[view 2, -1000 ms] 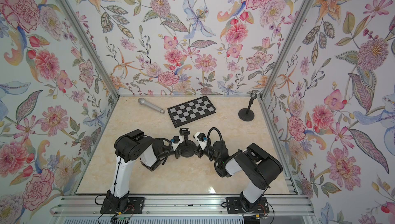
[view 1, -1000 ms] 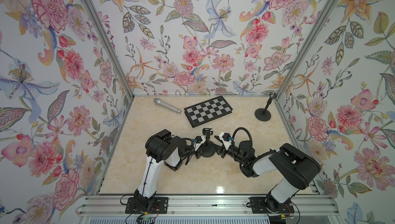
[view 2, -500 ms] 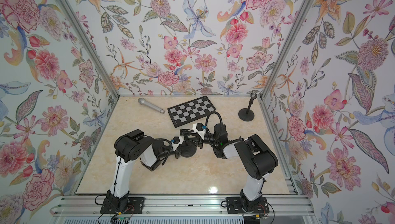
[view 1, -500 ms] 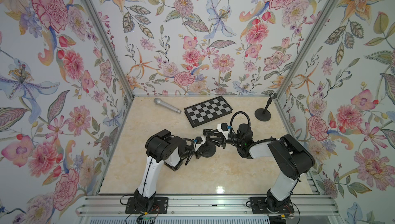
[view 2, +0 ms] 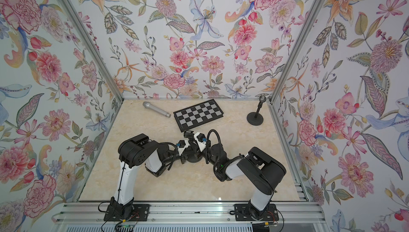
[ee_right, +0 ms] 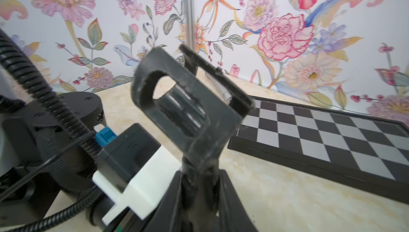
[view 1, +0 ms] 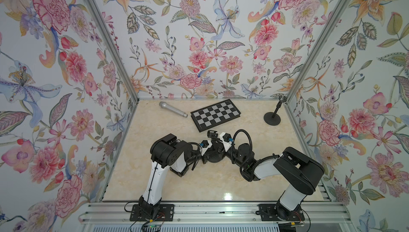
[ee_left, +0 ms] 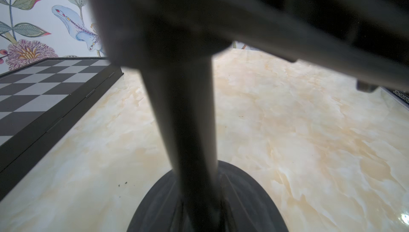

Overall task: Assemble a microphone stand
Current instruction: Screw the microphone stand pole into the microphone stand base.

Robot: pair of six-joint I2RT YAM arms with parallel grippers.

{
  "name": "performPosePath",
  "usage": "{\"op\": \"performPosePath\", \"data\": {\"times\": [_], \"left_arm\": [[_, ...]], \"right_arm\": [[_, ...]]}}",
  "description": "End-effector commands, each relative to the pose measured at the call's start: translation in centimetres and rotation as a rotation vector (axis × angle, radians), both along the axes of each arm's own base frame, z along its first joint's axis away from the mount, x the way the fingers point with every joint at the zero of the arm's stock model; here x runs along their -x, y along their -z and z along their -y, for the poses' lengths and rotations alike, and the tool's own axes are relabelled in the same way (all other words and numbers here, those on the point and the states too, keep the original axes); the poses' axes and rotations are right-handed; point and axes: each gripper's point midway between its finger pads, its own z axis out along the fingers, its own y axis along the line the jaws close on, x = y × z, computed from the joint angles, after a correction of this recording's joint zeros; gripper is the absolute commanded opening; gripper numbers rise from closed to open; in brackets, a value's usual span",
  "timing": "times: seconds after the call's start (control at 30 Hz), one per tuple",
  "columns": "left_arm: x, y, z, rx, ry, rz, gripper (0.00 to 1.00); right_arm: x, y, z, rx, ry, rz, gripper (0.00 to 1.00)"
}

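Silver microphone (view 1: 173,109), black-and-grey chequered board (view 1: 215,114), black stand (ee_left: 183,120) and clip (ee_right: 221,127), cream marbled tabletop (view 1: 210,182), pale walls (view 1: 199,43) with pink flowers.

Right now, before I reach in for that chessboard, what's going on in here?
Both arms meet mid-table at a small black stand. The right claw looks closed on the stem of the microphone clip above its pole. The left claw is low beside the pole, and its grip is unclear. The silver microphone lies untouched at the back, beside the chessboard. A second stand sits in the far corner.
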Motion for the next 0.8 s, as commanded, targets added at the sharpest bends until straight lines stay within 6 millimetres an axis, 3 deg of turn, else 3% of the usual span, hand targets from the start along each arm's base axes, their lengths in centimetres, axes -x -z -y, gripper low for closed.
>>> {"op": "performPosePath", "data": {"times": [0.0, 0.13, 0.2, 0.27, 0.33, 0.47, 0.6, 0.77], "left_arm": [[0.7, 0.6, -0.8, 0.036, -0.044, 0.074, 0.27], [0.5, 0.6, -0.9, 0.031, -0.054, 0.083, 0.26], [0.9, 0.7, -0.9, 0.024, -0.045, 0.082, 0.25], [1.4, 0.8, -0.6, 0.016, -0.019, 0.1, 0.23], [1.8, 0.7, -0.4, 0.013, 0.009, 0.117, 0.21], [2.6, 0.6, -0.3, 0.009, 0.03, 0.127, 0.2], [2.9, 0.6, 0.1, 0.006, 0.052, 0.143, 0.2], [3.0, 0.8, 0.2, 0.005, 0.056, 0.138, 0.21]], "right_arm": [[-0.8, 3.3, 5.8, 0.034, 0.498, -0.04, 0.0], [1.1, 4.0, 2.5, 0.018, 0.372, -0.042, 0.0], [2.1, 3.3, 0.5, 0.024, 0.2, -0.01, 0.0], [3.9, 2.4, -1.0, 0.02, -0.04, 0.047, 0.24], [4.9, 1.8, -0.9, -0.002, -0.233, 0.068, 0.4], [6.0, -0.1, 0.4, -0.053, -0.54, 0.066, 0.48], [4.2, -0.8, 1.1, -0.042, -0.606, 0.046, 0.51], [2.5, -2.4, 0.5, -0.055, -0.65, 0.074, 0.53]]}}
